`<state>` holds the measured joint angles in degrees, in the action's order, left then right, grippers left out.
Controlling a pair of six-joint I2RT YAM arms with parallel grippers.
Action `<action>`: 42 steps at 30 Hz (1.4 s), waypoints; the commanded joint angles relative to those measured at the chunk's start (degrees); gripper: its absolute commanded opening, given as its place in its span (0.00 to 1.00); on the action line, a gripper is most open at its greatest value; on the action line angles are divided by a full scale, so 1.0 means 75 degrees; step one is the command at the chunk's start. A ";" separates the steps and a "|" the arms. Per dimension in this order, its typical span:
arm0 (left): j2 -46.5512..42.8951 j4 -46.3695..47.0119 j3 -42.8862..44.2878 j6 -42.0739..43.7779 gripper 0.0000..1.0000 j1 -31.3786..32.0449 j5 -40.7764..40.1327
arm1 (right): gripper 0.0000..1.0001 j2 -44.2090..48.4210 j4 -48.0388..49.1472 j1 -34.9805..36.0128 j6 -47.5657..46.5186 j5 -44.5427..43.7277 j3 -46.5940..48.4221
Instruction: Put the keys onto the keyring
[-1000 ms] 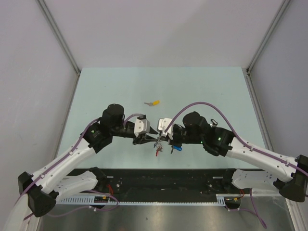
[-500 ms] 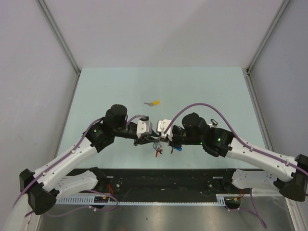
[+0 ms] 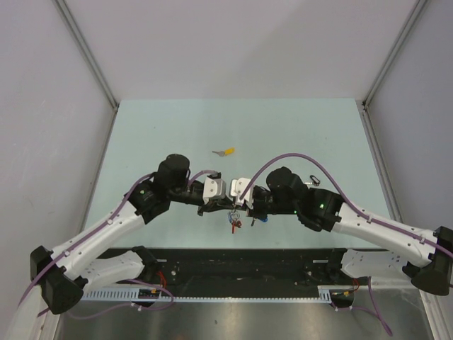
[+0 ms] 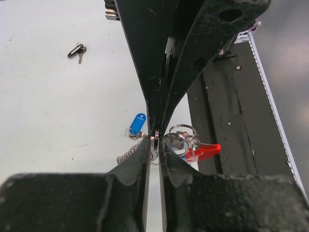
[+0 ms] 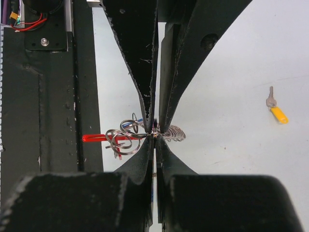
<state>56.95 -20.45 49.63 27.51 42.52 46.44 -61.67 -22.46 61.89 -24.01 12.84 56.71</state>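
One small silver metal keyring (image 5: pixel 123 140) hangs where both pincers meet. The right pincer (image 5: pixel 154 140) is shut tight on it. The left pincer (image 4: pixel 154 142) is almost closed around it, but I cannot tell if it grips. A blue-capped silver key (image 4: pixel 137 122) sits on the table below.

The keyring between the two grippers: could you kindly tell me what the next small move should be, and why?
Probably close the left gripper fully on the keyring. The right gripper pinches it, shut, while the left fingers flank the same wire with a slim gap showing. Both holds seem needed before the ring can be pried open for the blue-capped key lying on the table below.
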 commanded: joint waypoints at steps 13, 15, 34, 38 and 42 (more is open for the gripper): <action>-0.1028 0.2615 -0.1072 -0.1709 0.00 0.0072 -0.0495 | 0.22 0.0452 0.0264 -0.0130 0.0423 -0.0178 0.0361; -0.1276 0.3191 -0.1494 -0.2330 0.00 0.0072 -0.0893 | 0.28 0.0768 0.0310 -0.0236 0.0529 0.0009 0.0279; -0.1991 0.8515 -0.3605 -0.5378 0.00 0.0072 -0.1690 | 0.30 0.2421 0.4751 -0.1104 0.3166 0.0258 -0.2590; -0.2003 0.8738 -0.3734 -0.5437 0.00 0.0072 -0.1785 | 0.30 0.2539 0.5490 -0.0846 0.3576 -0.0596 -0.2955; -0.1910 0.8866 -0.3769 -0.5495 0.00 0.0061 -0.1703 | 0.30 0.2504 0.5724 -0.0588 0.3588 -0.0939 -0.3026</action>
<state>42.54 39.90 21.50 -12.01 42.76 34.48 -43.59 12.53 56.16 0.62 10.44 34.04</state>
